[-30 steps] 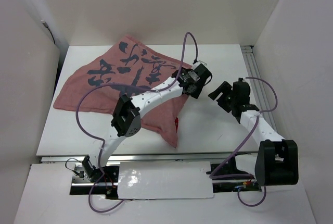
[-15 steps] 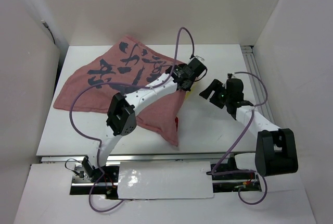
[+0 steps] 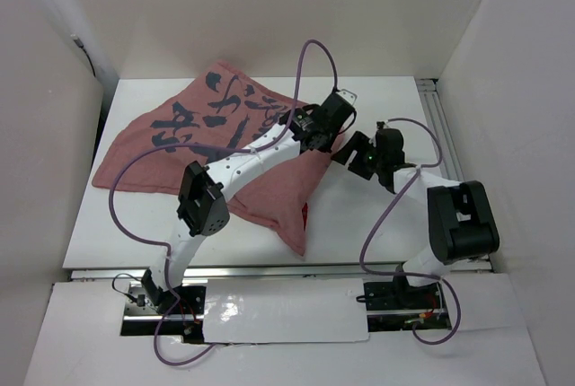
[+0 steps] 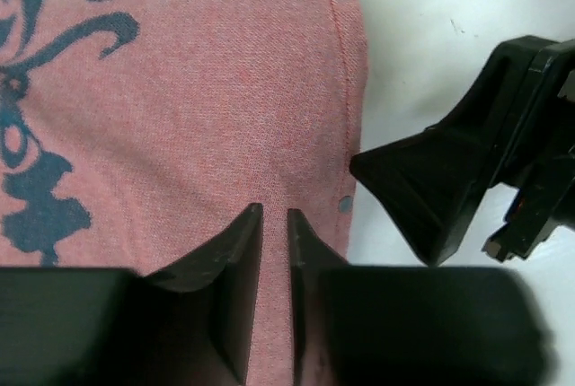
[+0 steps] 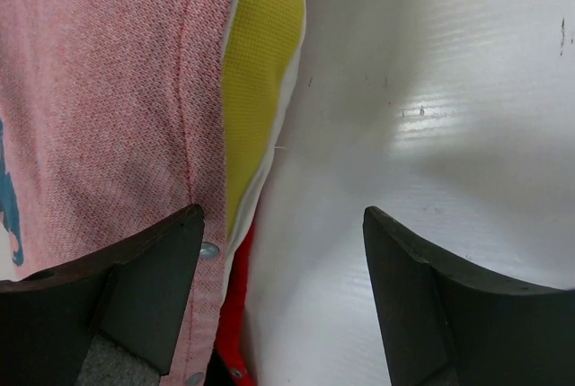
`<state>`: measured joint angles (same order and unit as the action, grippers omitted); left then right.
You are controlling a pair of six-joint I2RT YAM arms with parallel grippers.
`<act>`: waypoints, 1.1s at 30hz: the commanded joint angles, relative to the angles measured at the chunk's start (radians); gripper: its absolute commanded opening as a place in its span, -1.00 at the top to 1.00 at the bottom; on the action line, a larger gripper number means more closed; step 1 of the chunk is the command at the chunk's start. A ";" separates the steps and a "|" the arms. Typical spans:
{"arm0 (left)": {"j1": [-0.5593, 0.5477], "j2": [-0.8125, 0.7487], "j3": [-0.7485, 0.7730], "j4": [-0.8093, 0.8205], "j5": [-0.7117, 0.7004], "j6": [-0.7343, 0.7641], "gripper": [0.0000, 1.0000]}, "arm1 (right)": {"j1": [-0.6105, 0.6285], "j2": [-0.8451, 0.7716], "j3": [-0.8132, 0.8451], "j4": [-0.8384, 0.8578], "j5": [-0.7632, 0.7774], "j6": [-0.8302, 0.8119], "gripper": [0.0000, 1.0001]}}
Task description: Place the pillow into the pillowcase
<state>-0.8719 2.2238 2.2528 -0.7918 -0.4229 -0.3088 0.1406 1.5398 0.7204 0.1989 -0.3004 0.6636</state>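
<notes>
Right claw point(image 5: 280, 215) has neared the pillowcase point(image 5: 108, 90), spread wide around the pillow point(image 5: 260, 63) edge.

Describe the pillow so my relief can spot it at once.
Find the big pinkish-red pillowcase spread on the white table and follow it to its right-hand edge. The pillow shows only as a yellow mesh strip with a white rim peeking from that edge, the only yellow thing there.

The pillow point(image 5: 256, 72) lies in the pillowcase point(image 3: 262, 197) on the table point(image 3: 341, 215), its edge protruding rightward.
</notes>
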 commanded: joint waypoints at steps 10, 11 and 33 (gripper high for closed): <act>-0.035 0.062 -0.093 -0.035 -0.085 0.010 -0.16 | -0.140 -0.216 -0.087 -0.036 0.032 0.030 -0.57; -0.035 0.072 -0.076 -0.053 -0.099 -0.021 0.01 | -0.141 -0.242 -0.101 -0.036 0.032 0.030 -0.57; -0.026 -0.093 -0.006 -0.064 -0.068 -0.023 1.00 | -0.012 -0.110 -0.024 0.013 -0.012 -0.055 -0.57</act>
<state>-0.8982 2.2078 2.1967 -0.8764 -0.4995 -0.3424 0.1101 1.4036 0.6384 0.1421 -0.2939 0.6231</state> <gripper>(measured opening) 0.109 0.785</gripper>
